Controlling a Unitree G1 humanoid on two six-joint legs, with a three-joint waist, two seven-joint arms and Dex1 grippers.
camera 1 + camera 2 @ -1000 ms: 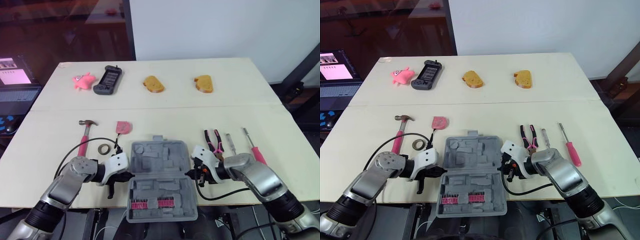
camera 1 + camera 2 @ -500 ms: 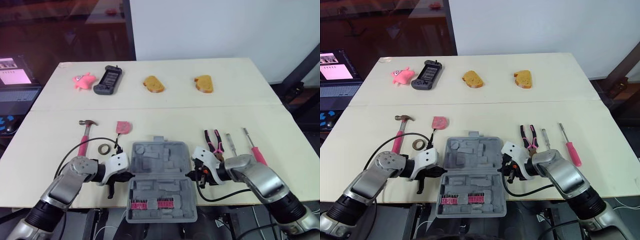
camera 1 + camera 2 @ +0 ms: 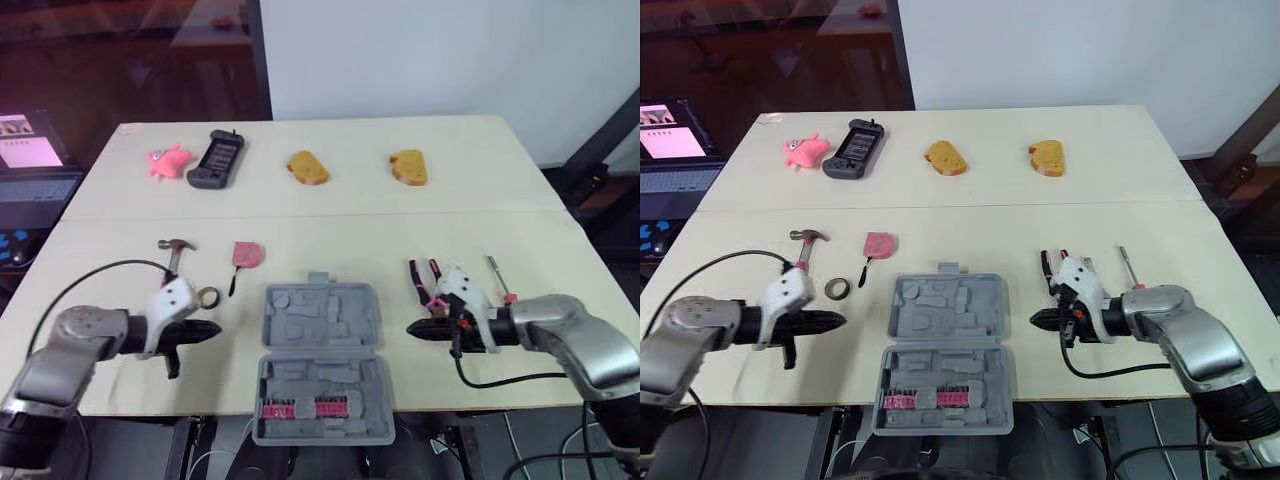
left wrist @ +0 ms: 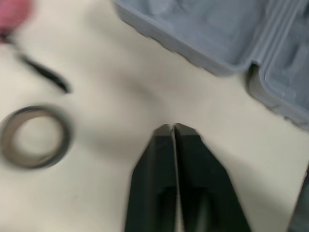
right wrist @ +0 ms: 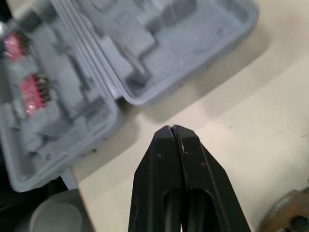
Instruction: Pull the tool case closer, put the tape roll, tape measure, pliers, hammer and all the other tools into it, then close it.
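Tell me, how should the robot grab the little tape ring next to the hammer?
Probably by its wall. The tape roll lies flat with its hole facing up, so one finger could go into the hole and the other outside, coming straight down from above. The left gripper is closest, but it is shut, so it would have to open first.

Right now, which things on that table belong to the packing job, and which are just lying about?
For the job:
case
hammer
tape roll
tape measure
pliers
screwdriver

Just lying about:
pink toy
black device
left bread slice
right bread slice
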